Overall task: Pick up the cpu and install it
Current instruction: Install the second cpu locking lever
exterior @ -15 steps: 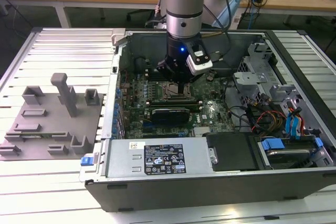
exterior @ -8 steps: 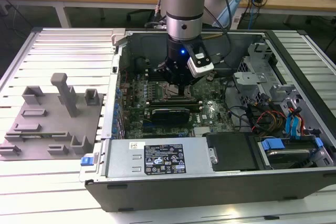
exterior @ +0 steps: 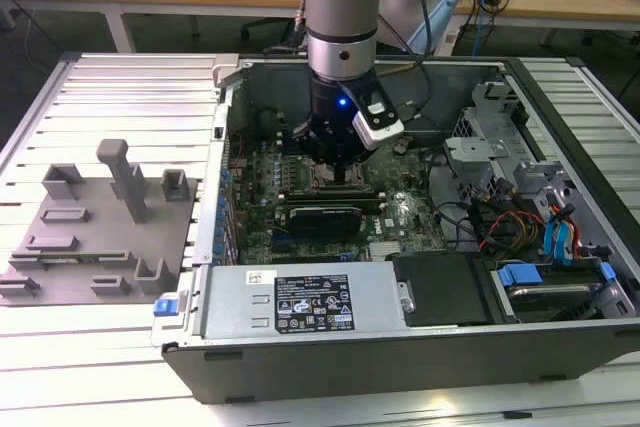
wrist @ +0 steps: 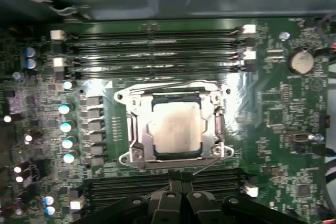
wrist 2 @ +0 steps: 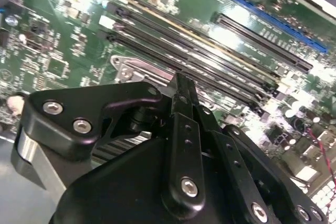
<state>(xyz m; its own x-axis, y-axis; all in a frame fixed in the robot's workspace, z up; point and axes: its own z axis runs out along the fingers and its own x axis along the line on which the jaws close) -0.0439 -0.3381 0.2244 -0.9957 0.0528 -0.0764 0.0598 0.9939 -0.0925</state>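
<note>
CPU (wrist: 176, 128): silver-white square, seated flat inside metal-framed socket (wrist: 137, 129), frame edges around all four sides, in first wrist view. Socket: on green motherboard (wrist: 294, 108), between two banks of long black memory slots (wrist: 157, 51). Row of round capacitors (wrist: 65, 127) just beside socket; round coin battery (wrist: 300, 61) near one board corner. Pincer (wrist: 181, 184): black, just beside socket frame, apart from CPU, nothing seen held; fingers drawn together to one narrow tip in second wrist view (wrist 2: 181, 85). Arm (exterior: 340, 7): upright over open computer case (exterior: 300, 347) in exterior view, pincer (exterior: 340, 172) down at board level. Grey fixture plate (exterior: 100, 237): with raised blocks, on slatted table (exterior: 130, 77), at exterior view's left of case.
</note>
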